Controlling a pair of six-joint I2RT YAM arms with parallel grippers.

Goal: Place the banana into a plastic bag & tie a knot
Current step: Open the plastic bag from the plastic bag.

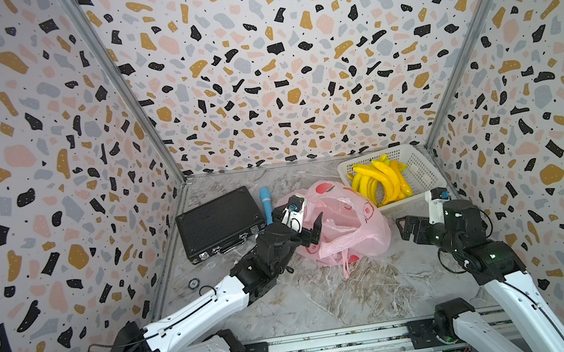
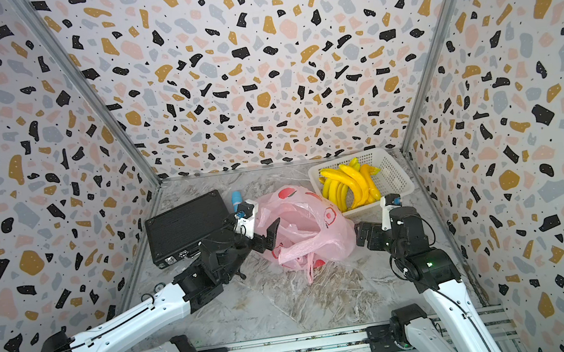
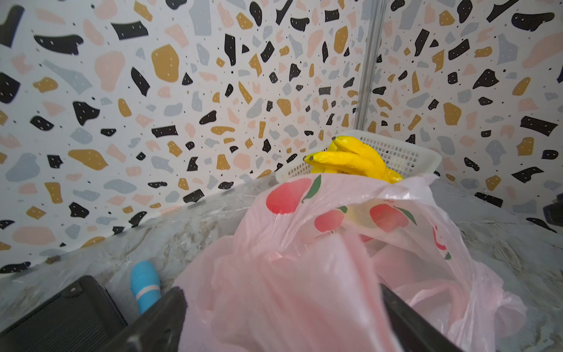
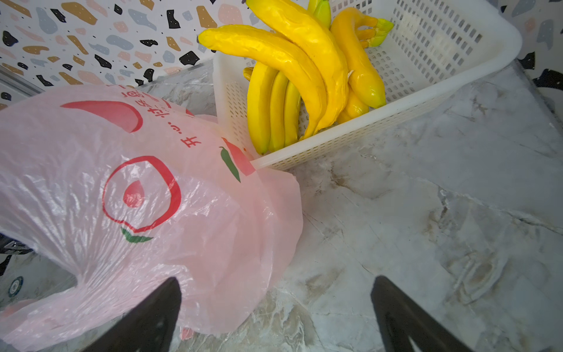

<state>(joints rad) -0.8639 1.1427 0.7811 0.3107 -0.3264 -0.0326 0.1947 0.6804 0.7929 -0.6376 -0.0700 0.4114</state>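
- Left gripper (image 3: 281,294): jaws stand wide apart and clamp nothing.
- Bunched film of the pink plastic bag (image 3: 304,268) fills the gap between its fingers (image 3: 158,320). The film lies up against their inner edges. Whether the pads press on it cannot be told.
- Right gripper (image 4: 277,283): jaws wide apart, empty. In the wrist view one finger overlaps the bag's lower edge and the other sits over bare marble table (image 4: 426,228). Contact with the film cannot be told.
- The bag lies slumped on the table between the two grippers. A loose handle (image 1: 346,268) trails out on the near side.
- Bananas (image 4: 304,76): a yellow bunch in the white basket (image 4: 441,61), ahead of the right gripper's fingertips and apart from them. From the left gripper they sit past the far side of the bag.
- A yellowish tint shows through the film ahead of the left gripper. It cannot be told whether a banana is inside.
- A black case (image 1: 220,222) and a blue cylinder (image 1: 265,203) lie to the outer side of the left gripper.
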